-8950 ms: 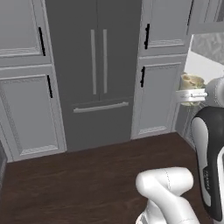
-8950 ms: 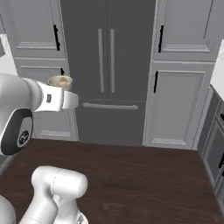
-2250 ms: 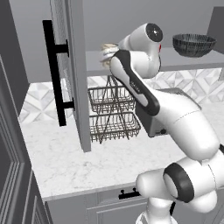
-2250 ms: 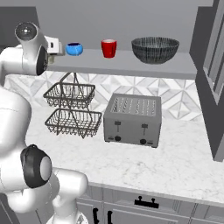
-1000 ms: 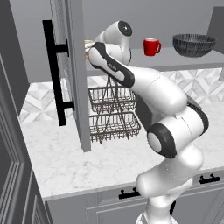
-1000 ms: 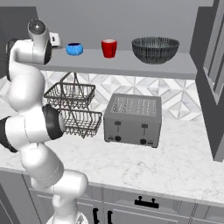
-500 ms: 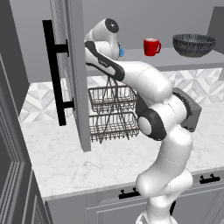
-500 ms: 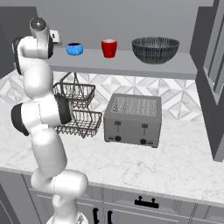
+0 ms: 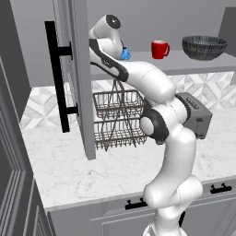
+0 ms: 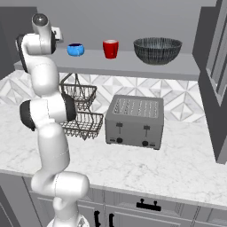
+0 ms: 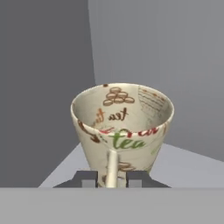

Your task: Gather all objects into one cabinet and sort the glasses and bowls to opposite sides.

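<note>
1. Your pincer (image 11: 111,179) is clamped on the cream cup (image 11: 122,130), fingers either side of its handle, just above the shelf (image 10: 133,65) at the far left end.
2. On that shelf, going right from the cup: blue cup (image 10: 76,49), red mug (image 10: 110,48), then dark grey bowl (image 10: 157,50) near the right end.
3. Cabinet door (image 9: 73,73) stands open, left of the shelf.
</note>
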### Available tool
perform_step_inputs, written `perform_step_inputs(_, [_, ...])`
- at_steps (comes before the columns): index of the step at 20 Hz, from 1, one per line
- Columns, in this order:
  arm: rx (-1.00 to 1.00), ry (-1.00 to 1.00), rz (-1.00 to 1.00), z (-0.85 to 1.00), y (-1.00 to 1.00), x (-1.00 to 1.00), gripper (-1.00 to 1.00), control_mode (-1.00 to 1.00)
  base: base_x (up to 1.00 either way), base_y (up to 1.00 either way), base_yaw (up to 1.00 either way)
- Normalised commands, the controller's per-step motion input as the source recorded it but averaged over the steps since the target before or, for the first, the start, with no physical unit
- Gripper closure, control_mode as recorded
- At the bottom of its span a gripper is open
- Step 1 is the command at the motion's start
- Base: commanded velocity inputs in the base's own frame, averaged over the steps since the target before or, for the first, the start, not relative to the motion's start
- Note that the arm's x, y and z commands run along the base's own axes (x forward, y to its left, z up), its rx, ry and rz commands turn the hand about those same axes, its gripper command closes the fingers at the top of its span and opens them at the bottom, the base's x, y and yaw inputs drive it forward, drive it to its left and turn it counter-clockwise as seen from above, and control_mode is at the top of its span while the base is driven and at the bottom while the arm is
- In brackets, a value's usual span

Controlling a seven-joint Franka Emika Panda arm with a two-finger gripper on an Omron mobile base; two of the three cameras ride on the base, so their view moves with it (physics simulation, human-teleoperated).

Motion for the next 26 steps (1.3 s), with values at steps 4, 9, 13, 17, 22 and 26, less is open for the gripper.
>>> perform_step_inputs(4, [0.00,0.00,0.00,0.00,0.00,0.00,-1.00,-1.00,0.00,0.00,0.00])
perform_step_inputs(9, [0.04,-0.02,0.00,-0.01,-0.14,-0.08,-1.00,-1.00,0.00,0.00,0.00])
perform_step_inputs(13, [0.08,-0.05,-0.03,-0.03,-0.39,-0.24,-1.00,-1.00,0.00,0.00,0.00])
perform_step_inputs(17, [0.11,-0.07,-0.04,-0.11,-0.47,-0.38,-1.00,-1.00,0.00,0.00,0.00])
perform_step_inputs(22, [0.15,-0.11,-0.02,-0.07,-0.47,-0.37,-1.00,-1.00,0.00,0.00,0.00])
perform_step_inputs(26, [0.15,-0.11,-0.01,0.00,-0.54,-0.42,-1.00,-1.00,0.00,0.00,0.00])
